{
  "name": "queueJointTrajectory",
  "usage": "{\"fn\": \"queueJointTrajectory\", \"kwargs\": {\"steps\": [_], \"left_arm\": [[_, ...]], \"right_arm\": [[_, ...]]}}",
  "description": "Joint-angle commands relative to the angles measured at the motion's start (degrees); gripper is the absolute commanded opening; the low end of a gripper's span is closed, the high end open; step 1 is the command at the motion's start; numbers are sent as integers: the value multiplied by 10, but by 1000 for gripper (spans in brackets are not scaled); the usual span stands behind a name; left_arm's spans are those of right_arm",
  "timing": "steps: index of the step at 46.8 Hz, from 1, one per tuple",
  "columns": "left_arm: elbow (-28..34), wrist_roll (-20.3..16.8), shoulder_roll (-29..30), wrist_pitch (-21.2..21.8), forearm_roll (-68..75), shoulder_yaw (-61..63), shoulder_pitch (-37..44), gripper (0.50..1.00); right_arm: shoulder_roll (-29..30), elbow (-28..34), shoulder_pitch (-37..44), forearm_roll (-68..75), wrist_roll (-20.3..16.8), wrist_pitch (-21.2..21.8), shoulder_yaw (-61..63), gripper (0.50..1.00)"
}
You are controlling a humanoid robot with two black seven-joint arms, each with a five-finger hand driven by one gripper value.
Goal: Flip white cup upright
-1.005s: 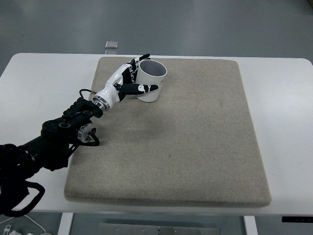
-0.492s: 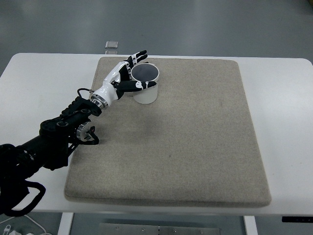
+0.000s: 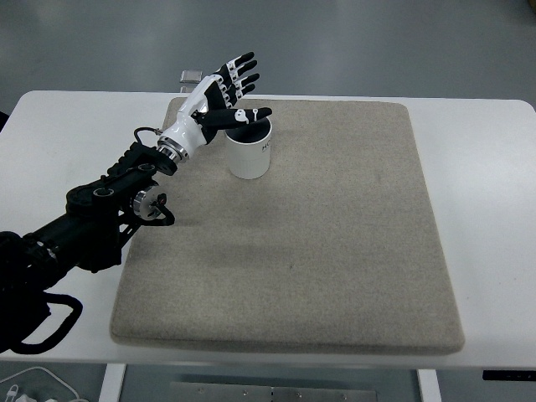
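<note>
The left arm [image 3: 100,209] reaches in from eight o'clock across the beige mat [image 3: 335,251]. At eleven o'clock the white cup [image 3: 249,152] stands upright; above it hovers the left hand [image 3: 219,94], fingers [image 3: 240,71] spread, holding nothing.

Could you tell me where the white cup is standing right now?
In the top view the white cup stands upright on the beige mat near its far-left corner, just beneath the spread fingers of the left hand.

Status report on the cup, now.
Left hand open, fingers spread above white cup. Cup upright on beige mat, mouth up. Right hand out of view. Nothing obstructing.
</note>
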Motion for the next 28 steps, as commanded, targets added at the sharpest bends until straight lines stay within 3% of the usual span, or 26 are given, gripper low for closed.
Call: {"fn": "queueJointTrajectory", "kwargs": {"steps": [1,28], "left_arm": [[1,0,0,-8,-1,-11,-16,994],[18,0,7,-4,-173,-47,-72,994]], "right_arm": [[0,0,0,0,1,0,0,930],[0,-1,4,3,3,0,2,930]]}}
